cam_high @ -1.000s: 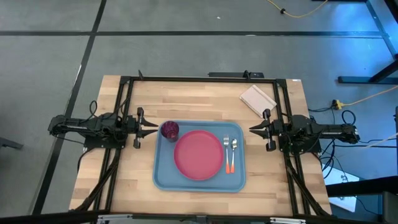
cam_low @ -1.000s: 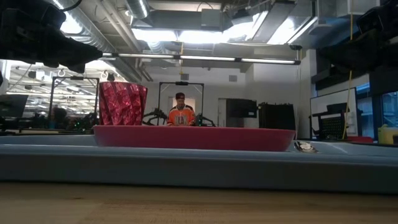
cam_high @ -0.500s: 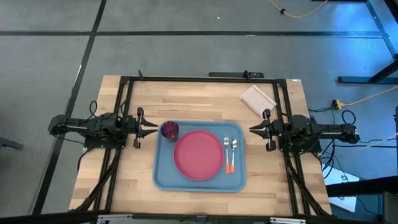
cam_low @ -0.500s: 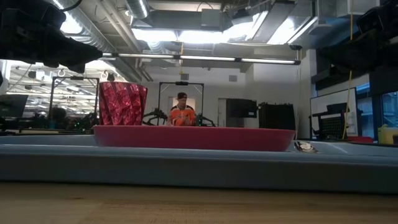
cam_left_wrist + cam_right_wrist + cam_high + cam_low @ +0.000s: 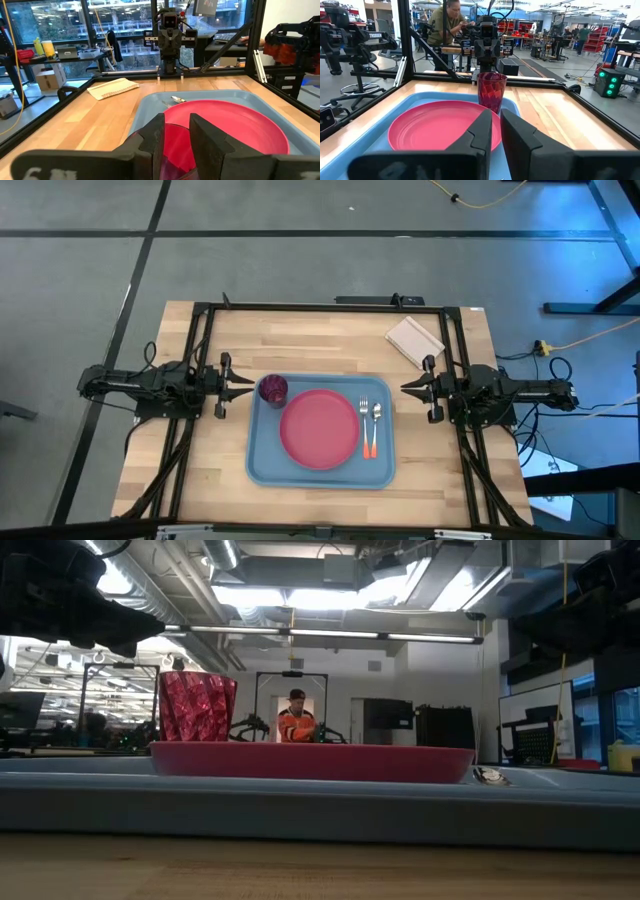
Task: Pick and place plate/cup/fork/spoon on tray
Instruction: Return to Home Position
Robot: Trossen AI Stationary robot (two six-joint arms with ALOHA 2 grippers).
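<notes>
Plate (image 5: 319, 428), cup (image 5: 273, 389), fork (image 5: 366, 427), spoon (image 5: 376, 423) all on tray (image 5: 262, 465); left gripper (image 5: 246, 381), right gripper (image 5: 405, 389) beside tray's short edges, jaws slightly spread, empty.

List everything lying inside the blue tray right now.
In the tray: the plate in the middle, the cup upright at one corner, and the fork and spoon side by side beside the plate. Whatever is under the plate is hidden.
</notes>
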